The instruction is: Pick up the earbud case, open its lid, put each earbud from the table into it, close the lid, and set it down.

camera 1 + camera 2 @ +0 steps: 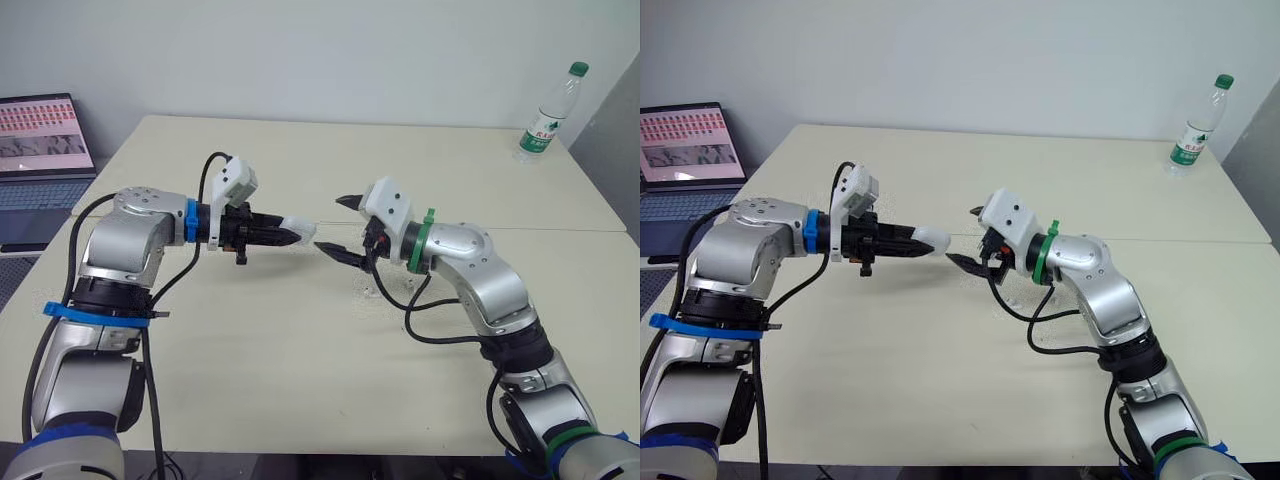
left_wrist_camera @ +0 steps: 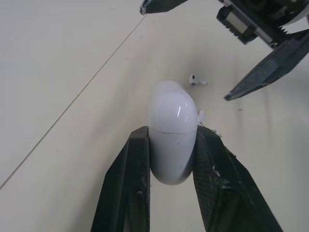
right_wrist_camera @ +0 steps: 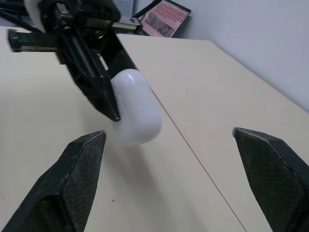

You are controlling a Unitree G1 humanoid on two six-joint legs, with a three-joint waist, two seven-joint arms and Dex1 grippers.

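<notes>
In the left gripper (image 2: 171, 135): white earbud case (image 2: 171, 108).

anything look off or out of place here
Nothing stands out. The left tool holds the case, lid shut; the right tool is open facing it; an earbud lies on the table; the bottle stands upright.
</notes>
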